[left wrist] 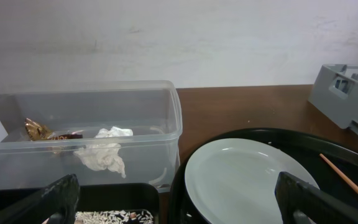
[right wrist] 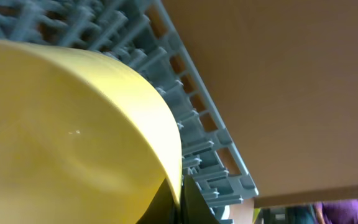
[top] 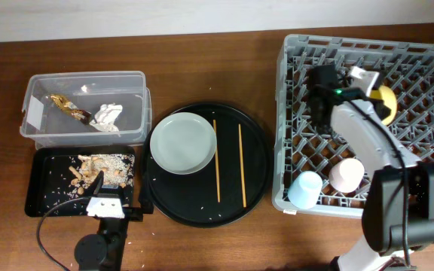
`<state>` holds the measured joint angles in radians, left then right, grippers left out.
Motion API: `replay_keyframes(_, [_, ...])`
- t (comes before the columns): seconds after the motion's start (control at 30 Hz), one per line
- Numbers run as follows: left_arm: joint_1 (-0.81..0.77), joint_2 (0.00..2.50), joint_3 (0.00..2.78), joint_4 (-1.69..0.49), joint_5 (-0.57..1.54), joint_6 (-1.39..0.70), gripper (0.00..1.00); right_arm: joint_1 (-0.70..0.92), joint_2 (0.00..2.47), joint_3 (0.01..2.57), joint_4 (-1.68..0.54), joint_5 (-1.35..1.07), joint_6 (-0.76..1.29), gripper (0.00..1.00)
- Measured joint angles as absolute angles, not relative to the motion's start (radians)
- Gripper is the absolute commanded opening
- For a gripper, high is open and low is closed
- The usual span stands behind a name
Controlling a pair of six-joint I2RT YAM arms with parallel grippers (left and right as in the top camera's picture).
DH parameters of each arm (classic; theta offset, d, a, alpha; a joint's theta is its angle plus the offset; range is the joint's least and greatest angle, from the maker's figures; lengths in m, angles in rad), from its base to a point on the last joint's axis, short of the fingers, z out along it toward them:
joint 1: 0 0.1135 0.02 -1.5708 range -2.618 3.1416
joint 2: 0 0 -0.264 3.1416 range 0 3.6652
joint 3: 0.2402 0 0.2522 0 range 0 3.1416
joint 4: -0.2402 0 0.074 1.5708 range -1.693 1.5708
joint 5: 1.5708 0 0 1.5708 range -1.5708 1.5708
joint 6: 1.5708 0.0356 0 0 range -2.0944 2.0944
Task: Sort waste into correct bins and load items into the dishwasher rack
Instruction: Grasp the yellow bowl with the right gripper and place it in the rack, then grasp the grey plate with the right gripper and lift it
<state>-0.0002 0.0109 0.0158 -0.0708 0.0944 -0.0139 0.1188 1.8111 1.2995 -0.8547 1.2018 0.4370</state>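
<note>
My right gripper (top: 377, 98) (right wrist: 180, 200) is shut on the rim of the small yellow bowl (top: 388, 106) (right wrist: 67, 137), held tilted inside the grey dishwasher rack (top: 300, 120) (right wrist: 197, 124). A pink cup (top: 347, 175) and a blue cup (top: 305, 188) stand in the rack's front. My left gripper (top: 104, 200) (left wrist: 179, 208) is open and empty at the front edge of the shallow black tray (top: 40, 199), which holds food scraps (top: 100, 167). The clear tub (top: 44, 83) (left wrist: 104, 93) holds the white tissue (top: 108, 115) (left wrist: 107, 152) and gold wrapper (top: 70, 108) (left wrist: 39, 129).
A big round black tray (top: 258, 173) lies mid-table with the grey-green plate (top: 183, 143) (left wrist: 247, 180) and two chopsticks (top: 216, 162) (top: 242, 165) on it. Rice grains are scattered on both trays. A rack corner (left wrist: 347, 93) shows at the right of the left wrist view.
</note>
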Motion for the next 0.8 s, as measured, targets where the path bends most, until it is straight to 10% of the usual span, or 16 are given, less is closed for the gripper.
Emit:
replay_keyframes(0.13, [0.0, 0.011, 0.016, -0.071, 0.094, -0.014, 0.99, 0.195, 1.811, 1.299, -0.916, 1.176, 0.423, 0.49])
replay_keyframes(0.8, [0.0, 0.011, 0.016, -0.071, 0.094, -0.014, 0.99, 0.531, 1.585, 1.454, -1.129, 0.242, 0.416, 0.55])
